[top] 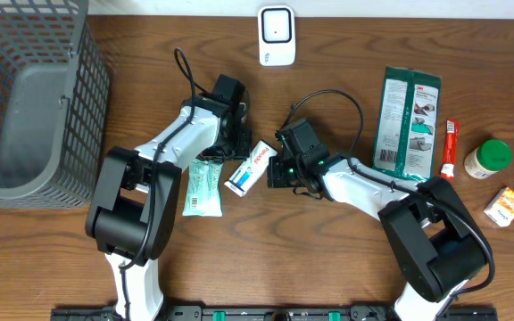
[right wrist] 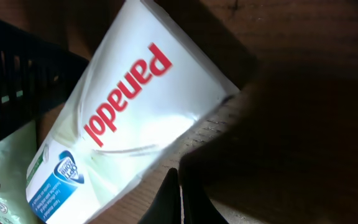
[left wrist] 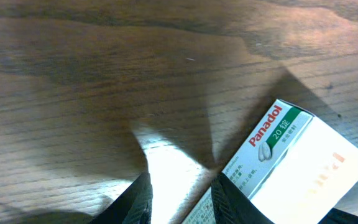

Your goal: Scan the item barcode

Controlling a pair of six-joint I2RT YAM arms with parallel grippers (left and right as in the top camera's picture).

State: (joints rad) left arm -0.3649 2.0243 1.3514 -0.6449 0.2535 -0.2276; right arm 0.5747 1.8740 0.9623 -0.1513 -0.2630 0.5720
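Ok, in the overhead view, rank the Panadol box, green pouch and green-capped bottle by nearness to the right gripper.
1. Panadol box, just beside the right gripper, table centre.
2. Green pouch, right of centre.
3. Green-capped bottle, far right.

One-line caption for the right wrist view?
Right claw, shut, next to a white Panadol box, wooden table behind.

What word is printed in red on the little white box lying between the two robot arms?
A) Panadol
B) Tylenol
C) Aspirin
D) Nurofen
A: the white box carries "Panadol" in red letters, readable in both close-up wrist views.
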